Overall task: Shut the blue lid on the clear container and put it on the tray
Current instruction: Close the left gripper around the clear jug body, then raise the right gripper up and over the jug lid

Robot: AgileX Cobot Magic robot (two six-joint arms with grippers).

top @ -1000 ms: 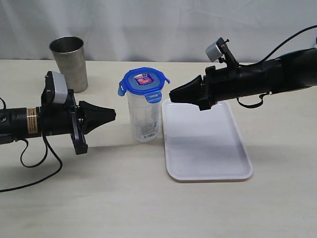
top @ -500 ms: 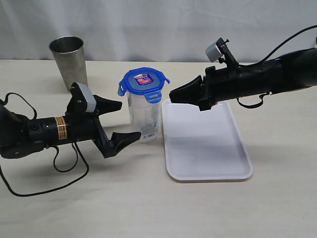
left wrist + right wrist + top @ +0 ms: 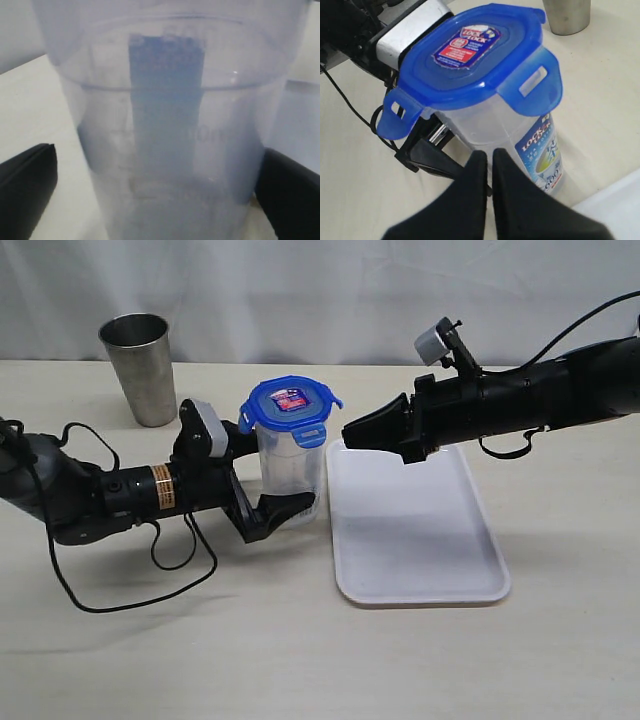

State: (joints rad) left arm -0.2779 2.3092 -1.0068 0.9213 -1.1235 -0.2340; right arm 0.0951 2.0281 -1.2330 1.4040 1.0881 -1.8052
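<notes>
The left gripper is spread wide, with one black finger on each side of the clear container, low on its body. In the left wrist view, the left gripper has a sliver of table showing between one finger and the container wall. The other finger sits very close to the wall, and I cannot tell whether it touches. Nothing is clamped.

The container stands upright on the table, just beside the far left corner of the tray and not on it. The blue lid sits on top of the container, sticker upward, with its flaps flaring out from the sides. A label shows near the container's base.

The right gripper is pressed shut and holds nothing. It hangs in the air over the tray's far left corner, tip aimed at the lid, close to it but apart. In the right wrist view, the right gripper's two fingers meet in front of the container, below the lid.

The white tray lies flat on the table. A steel cup stands upright at the far left, well apart from the container.
</notes>
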